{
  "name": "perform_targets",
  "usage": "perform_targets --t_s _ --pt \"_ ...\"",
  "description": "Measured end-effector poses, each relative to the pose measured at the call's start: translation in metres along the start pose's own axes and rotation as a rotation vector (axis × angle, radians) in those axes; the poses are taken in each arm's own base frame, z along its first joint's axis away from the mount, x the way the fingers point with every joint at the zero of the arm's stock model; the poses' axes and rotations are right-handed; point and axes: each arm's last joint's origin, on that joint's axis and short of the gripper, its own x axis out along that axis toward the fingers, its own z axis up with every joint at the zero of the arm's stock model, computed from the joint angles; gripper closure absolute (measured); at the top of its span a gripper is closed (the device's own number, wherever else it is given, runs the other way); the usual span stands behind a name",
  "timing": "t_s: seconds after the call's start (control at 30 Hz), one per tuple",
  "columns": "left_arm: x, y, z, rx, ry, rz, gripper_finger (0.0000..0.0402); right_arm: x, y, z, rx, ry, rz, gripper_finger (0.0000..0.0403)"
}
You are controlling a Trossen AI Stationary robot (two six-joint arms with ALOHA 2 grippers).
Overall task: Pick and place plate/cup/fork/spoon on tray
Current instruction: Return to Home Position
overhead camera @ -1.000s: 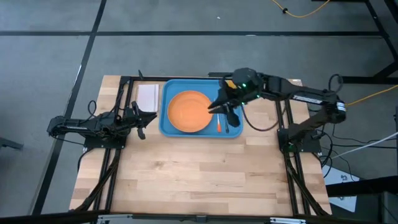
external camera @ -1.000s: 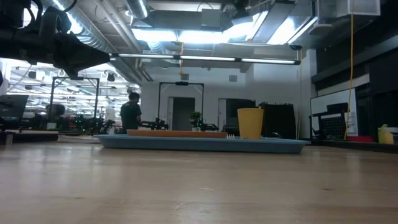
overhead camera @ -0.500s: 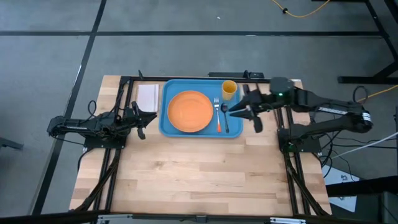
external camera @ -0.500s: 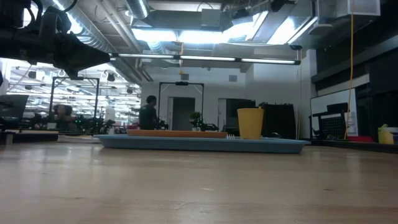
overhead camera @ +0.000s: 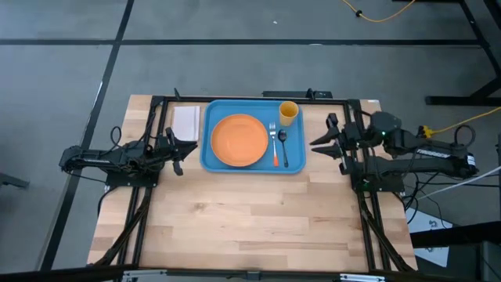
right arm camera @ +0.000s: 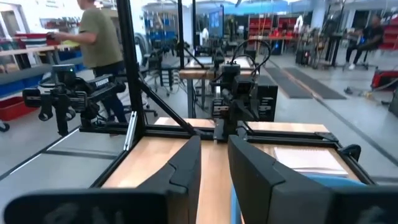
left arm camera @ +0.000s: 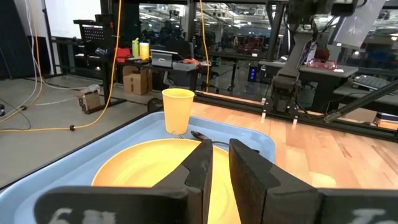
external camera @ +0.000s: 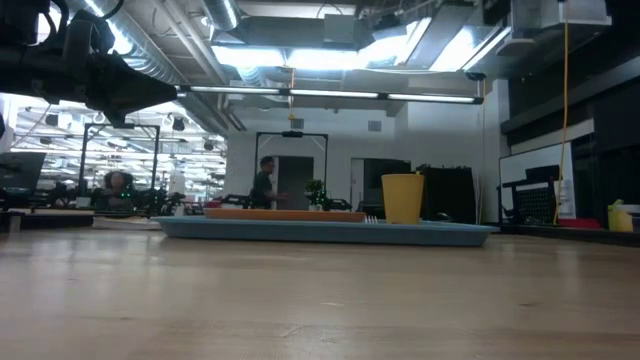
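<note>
High view: the round orange plate (overhead camera: 238, 140), yellow cup (overhead camera: 288, 112), orange-handled fork (overhead camera: 274, 144) and dark spoon (overhead camera: 283, 146) all lie on the blue low-rimmed tray (overhead camera: 213, 160), so the set appears complete; the right hand (overhead camera: 329, 145), barely open, sits beside it. Left wrist view: the left hand (left arm camera: 216, 163), nearly pressed together, idles on the wooden desk (overhead camera: 250, 211).

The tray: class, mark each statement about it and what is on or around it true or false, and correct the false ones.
1. The plate lies on the tray. True.
2. The cup stands on the bare table. False: it stands on the tray.
3. The fork and spoon lie side by side beside the plate. True.
4. The right claw holds the spoon. False: it is off the tray, holding nothing.
5. The white pad is on the tray. False: it lies beside it.
</note>
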Motion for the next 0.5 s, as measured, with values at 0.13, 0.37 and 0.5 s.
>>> perform_targets --t_s 0.13,0.37,0.5 --pt "0.0 0.0 0.0 0.0 0.0 0.0 0.0354 -0.01 0.003 -0.022 -0.019 -0.047 0.001 0.0317" --pt "0.0 0.0 0.0 0.0 0.0 0.0 0.0354 -0.029 0.01 -0.056 -0.039 -0.1 0.002 0.0317" --pt "0.0 0.0 0.0 0.0 0.0 0.0 0.0354 -0.038 0.013 -0.072 -0.043 -0.125 0.005 0.0317"
